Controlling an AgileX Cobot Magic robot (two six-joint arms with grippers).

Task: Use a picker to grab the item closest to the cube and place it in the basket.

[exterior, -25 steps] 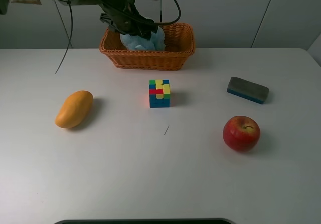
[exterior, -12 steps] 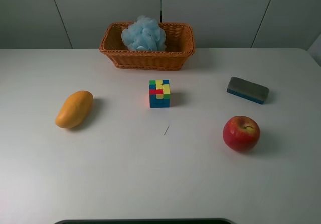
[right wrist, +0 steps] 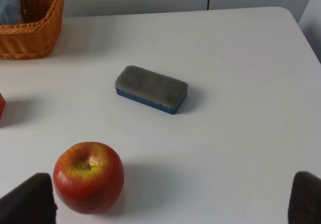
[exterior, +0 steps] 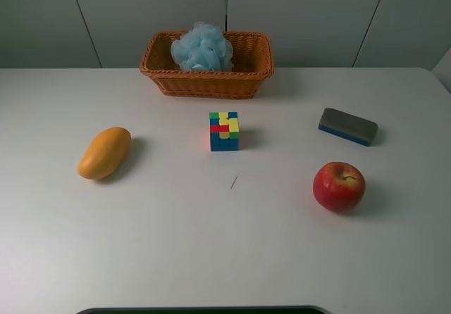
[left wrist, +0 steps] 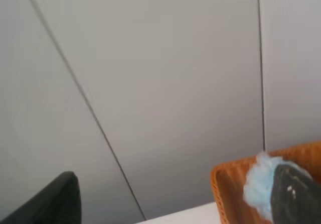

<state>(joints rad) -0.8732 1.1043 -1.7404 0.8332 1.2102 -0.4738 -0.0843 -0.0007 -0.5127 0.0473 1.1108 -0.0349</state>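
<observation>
1 loofah (exterior: 203, 47) in 1 basket (exterior: 250, 82); left claw (left wrist: 175, 199) and right claw (right wrist: 173, 201) wide.

White table (exterior: 211, 258), carrying basket (exterior: 243, 82), cube (exterior: 224, 131), mango (exterior: 104, 153), apple (exterior: 339, 186), eraser (exterior: 347, 127).

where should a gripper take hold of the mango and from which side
Come straight down on the mango and close across its narrow middle. It lies flat on the table with its long axis tilted, upper end toward the basket, so the fingers should straddle the short width. Bare table on both flanks likely leaves room.
</observation>
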